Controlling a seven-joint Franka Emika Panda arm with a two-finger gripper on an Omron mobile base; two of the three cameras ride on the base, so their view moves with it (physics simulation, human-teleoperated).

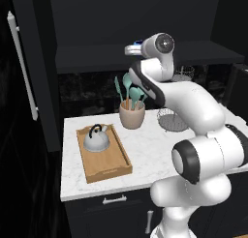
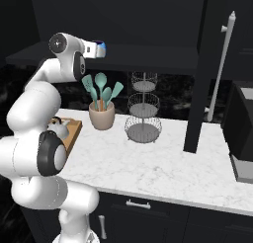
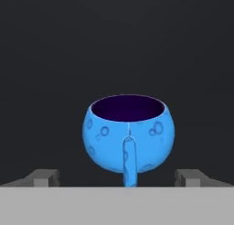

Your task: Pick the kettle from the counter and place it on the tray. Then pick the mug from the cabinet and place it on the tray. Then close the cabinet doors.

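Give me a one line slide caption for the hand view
Open pincer lined up on the blue mug, handle facing the camera.

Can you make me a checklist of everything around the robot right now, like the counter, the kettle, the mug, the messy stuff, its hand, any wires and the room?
Surface: white marble counter, over dark drawers.
Kettle: kettle sits upright on the wooden tray.
Mug: blue mug stands upright in the dark cabinet, handle facing the hand.
Clutter: beige crock of teal utensils; wire tiered basket stand.
Gripper: gripper open, fingertips on either side of the mug, not touching it.
Cables: nothing seen.
Surroundings: cabinet doors stand open.
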